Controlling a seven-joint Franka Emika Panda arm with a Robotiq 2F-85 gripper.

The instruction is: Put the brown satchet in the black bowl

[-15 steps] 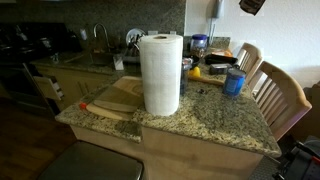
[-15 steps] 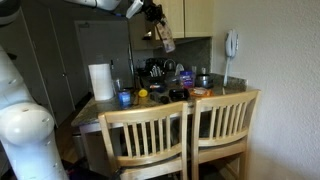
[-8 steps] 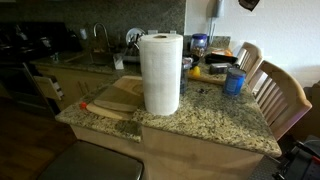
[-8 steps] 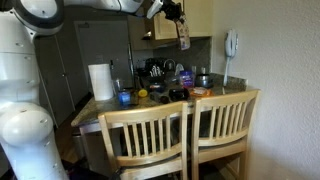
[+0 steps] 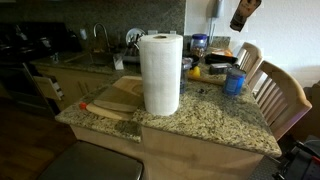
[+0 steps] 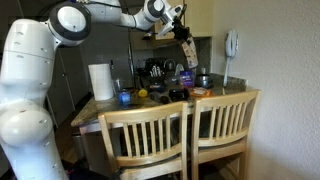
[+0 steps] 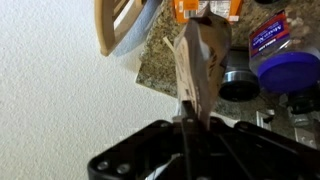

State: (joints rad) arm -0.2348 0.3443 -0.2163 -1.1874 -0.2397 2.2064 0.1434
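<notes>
While the brown satchet [image 7: 200,58] hangs in the air, holdings and clearances stand as follows.

**Gripper [image 7: 188,118]:** closed flat on the top edge of the pouch. Nothing else is held.

**Satchet, position:** it dangles tilted below my fingers, high above the granite counter [image 5: 200,115]. In an exterior view the satchet [image 6: 187,49] hangs over the cluttered far end.

**Black bowl [image 5: 222,62]:** low and dark at that far end, just beyond the small blue cup [image 5: 234,82]. From the wrist view I cannot tell which dark round shape is the bowl.

**Step in hand, as I judge it:** carry across, then lower.
- Centre the pouch's lower edge over the bowl before descending.
- Come straight down, without sweeping sideways through the clutter.
- Let the bottom settle inside the rim before I open. The pouch is far taller than the bowl is deep, so a high release would likely tip it out.

**Edges:**
- Chair backs [image 5: 280,95] rise past the counter's edge near the bowl, so I should keep the descent on the counter side.
- A blue-lidded jar [image 7: 285,68] and the cup crowd the target.

**Open room:**
- The air above the counter is free.
- The paper towel roll [image 5: 160,73] stands tall but well apart from the bowl.
</notes>
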